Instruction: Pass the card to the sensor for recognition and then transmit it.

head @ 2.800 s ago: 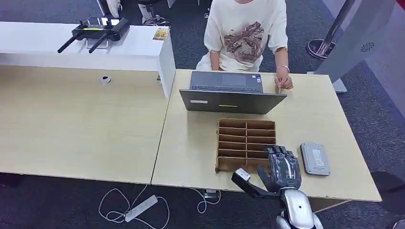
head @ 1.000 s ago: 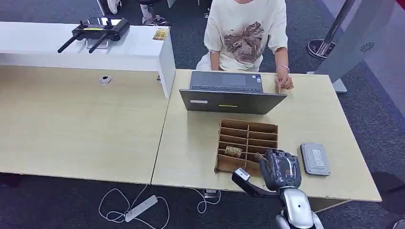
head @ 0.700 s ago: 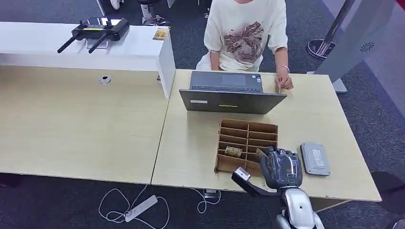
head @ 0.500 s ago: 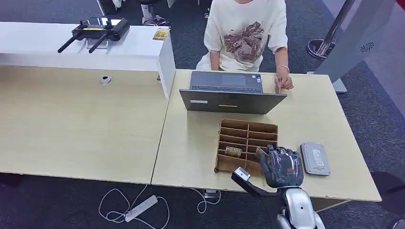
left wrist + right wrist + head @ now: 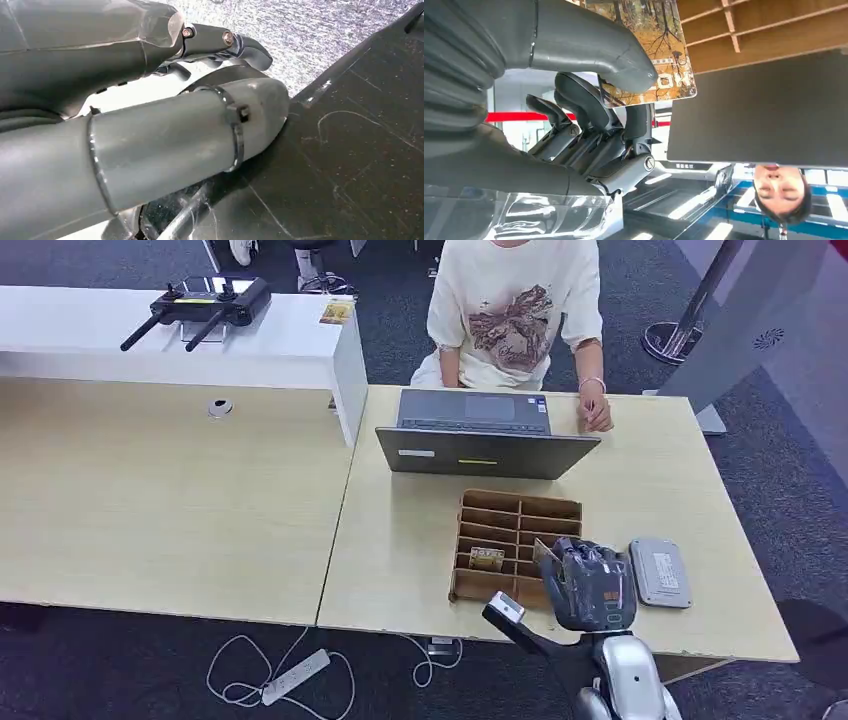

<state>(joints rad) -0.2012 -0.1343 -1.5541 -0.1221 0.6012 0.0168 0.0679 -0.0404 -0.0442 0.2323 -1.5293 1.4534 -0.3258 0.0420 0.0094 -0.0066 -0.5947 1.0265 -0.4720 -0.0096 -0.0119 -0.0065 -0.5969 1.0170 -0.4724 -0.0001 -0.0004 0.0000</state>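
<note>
A card (image 5: 644, 55) is pinched between the thick thumb (image 5: 589, 45) and the darker fingers (image 5: 589, 107) of the right hand (image 5: 592, 588); the thumb is laid across the printed face, and the far end of the card projects past the grip. The remaining fingers are curled in beneath. In the head view the card is seen as a thin edge at the hand's upper left, above the near right part of the organiser (image 5: 515, 512), apparently clear of its slots. A second card (image 5: 487, 559) is left lying in a left-hand slot. The sensor (image 5: 660, 573), a flat grey pad, is placed just beside the hand on its right, on the table (image 5: 400, 540). An open laptop (image 5: 487, 452) is set beyond the organiser, with a person (image 5: 515, 310) seated behind it. The left hand (image 5: 150, 125) is seen hanging over dark flooring; its fingers are open. Step judged: card lifted, transfer to the sensor not yet made. Risks noted: the grip is confined to one end of the card, so rotation or slippage could be caused by a quick sideways swing; a divider could be caught by the projecting end if the card is carried low; a failed read could result from a tilted presentation.
</note>
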